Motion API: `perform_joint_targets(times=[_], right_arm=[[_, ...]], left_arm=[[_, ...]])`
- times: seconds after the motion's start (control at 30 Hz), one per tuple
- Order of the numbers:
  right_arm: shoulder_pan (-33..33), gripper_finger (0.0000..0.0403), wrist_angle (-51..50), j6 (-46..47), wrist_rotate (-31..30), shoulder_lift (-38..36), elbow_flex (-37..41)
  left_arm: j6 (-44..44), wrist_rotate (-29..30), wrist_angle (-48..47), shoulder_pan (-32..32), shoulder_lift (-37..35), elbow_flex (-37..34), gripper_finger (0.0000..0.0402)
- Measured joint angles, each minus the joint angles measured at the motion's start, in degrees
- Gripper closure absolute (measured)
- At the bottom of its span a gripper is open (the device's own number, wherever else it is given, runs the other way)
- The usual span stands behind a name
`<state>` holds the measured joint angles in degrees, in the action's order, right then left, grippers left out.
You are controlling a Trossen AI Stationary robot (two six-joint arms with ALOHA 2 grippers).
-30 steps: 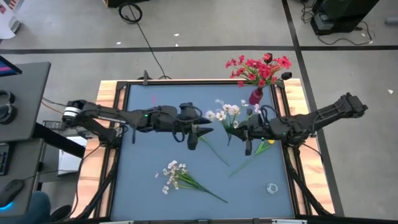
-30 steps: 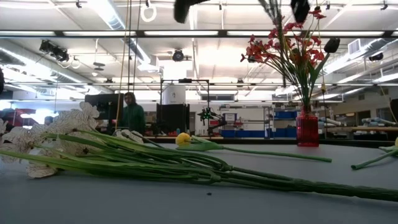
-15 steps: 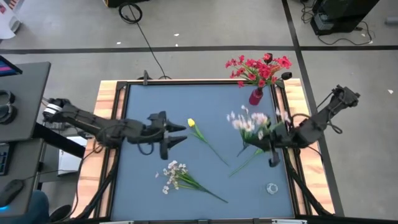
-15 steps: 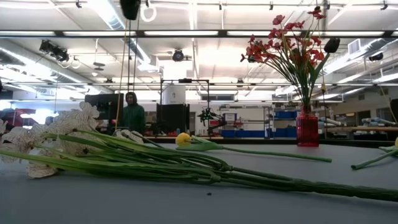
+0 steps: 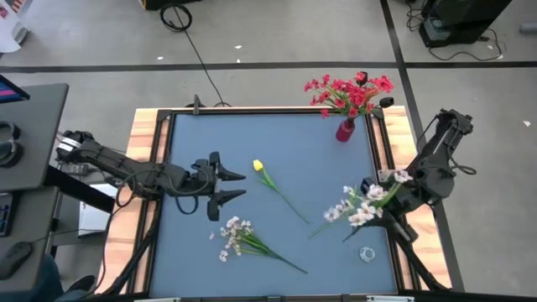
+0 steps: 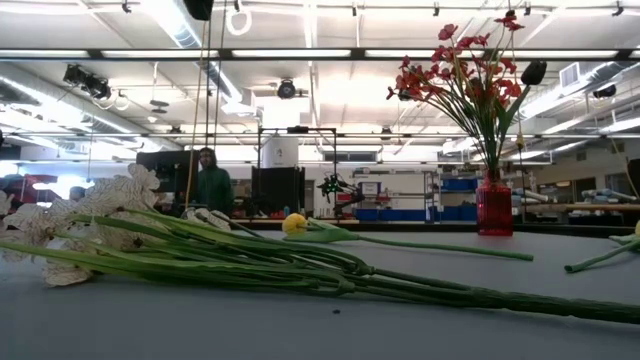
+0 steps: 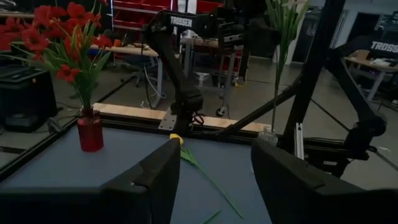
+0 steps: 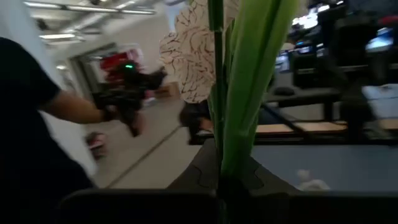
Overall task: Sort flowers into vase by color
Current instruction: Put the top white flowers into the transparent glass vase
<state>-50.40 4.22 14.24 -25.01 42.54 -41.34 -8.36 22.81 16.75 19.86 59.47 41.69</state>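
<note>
My right gripper (image 5: pixel 393 200) is over the table's right side, shut on a spray of tiny white blossoms (image 5: pixel 361 205) held above the table. My left gripper (image 5: pixel 237 185) hovers open left of centre, touching nothing. A yellow tulip (image 5: pixel 258 166) lies flat mid-table, its stem running toward the near right. A second white spray (image 5: pixel 235 235) lies on its side near the front edge. Red flowers stand in a red vase (image 5: pixel 345 131) at the far right. A loose green stem (image 5: pixel 323 228) lies below the held spray, its head hidden. My right gripper pinches the white spray by its green stems (image 8: pixel 219 163) between the two fingers, which lie across them. The spray is lifted clear of the table. Its leaves and blossoms (image 8: pixel 193 56) rise away from the fingers, and in the left wrist view the stems (image 7: pixel 273 93) hang below.
A small clear glass vase (image 5: pixel 367 252) stands near the front right corner, just below the held spray. A wooden frame (image 5: pixel 143 151) rims the blue table (image 5: pixel 252 134). A desk stands along the far left. A person (image 6: pixel 212 182) stands in the room beyond.
My right gripper has carried the white spray from the table's middle toward the right and near edges, the spray swinging round with it. My left gripper has drawn back from the middle toward the left edge, and the yellow tulip it stood over now shows.
</note>
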Motion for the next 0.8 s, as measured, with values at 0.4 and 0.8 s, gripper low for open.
perform_joint_targets(times=[0.4, 0.8], right_arm=[[-9.41, 0.0392, -4.74, 1.19, 6.16, -1.83, 0.00], [-12.36, 0.0392, -10.55, 2.13, 5.15, -2.21, 0.00]], left_arm=[[0.00, -0.04, -0.06, 0.00, 0.06, 0.02, 0.0198], [0.00, -0.07, -0.04, -0.02, 0.08, 0.04, 0.0198]])
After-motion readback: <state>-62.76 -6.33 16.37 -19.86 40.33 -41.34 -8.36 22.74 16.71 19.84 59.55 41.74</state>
